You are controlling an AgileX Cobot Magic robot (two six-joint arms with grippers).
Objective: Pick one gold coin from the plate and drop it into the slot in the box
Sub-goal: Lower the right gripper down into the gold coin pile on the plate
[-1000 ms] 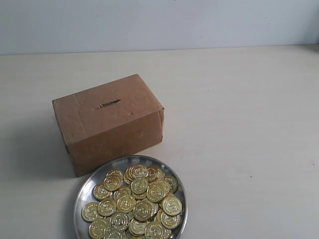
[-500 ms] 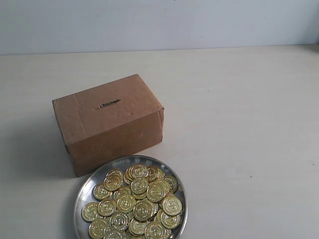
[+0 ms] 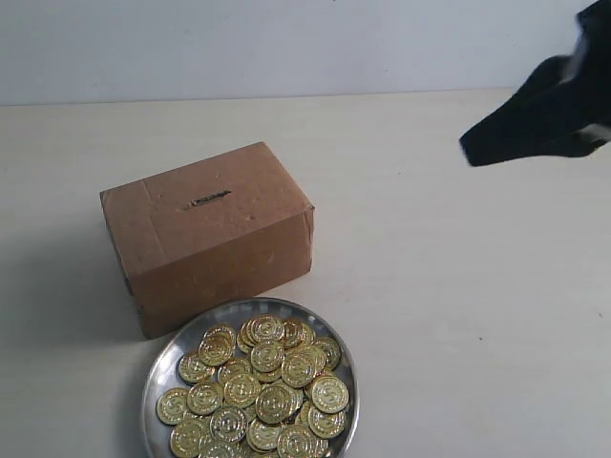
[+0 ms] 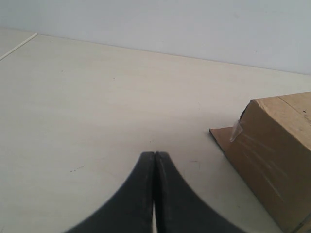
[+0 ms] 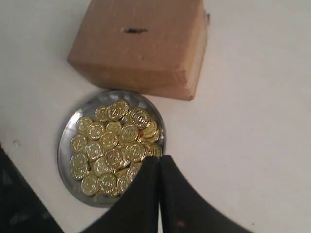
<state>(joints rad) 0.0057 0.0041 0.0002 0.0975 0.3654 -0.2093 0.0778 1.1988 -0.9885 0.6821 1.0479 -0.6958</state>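
The silver plate (image 3: 158, 367) at the front of the table holds several gold coins (image 3: 267, 358). Behind it stands the brown box (image 3: 205, 234) with its dark slot (image 3: 208, 199) on top. My right gripper (image 3: 470, 153) hangs high at the right edge, shut and holding nothing. In the right wrist view the right gripper (image 5: 159, 158) hovers to the right of the plate (image 5: 63, 150), its coins (image 5: 114, 141) and the box (image 5: 141, 43) with the slot (image 5: 134, 30). In the left wrist view my left gripper (image 4: 154, 154) is shut and empty over bare table, beside the box (image 4: 277, 145).
The pale table (image 3: 458, 305) stretches wide to the right of the box and plate. A light wall (image 3: 286, 43) runs along the far edge.
My right arm has come into the exterior view at the upper right; earlier it was out of frame. Box, plate and coins have not moved.
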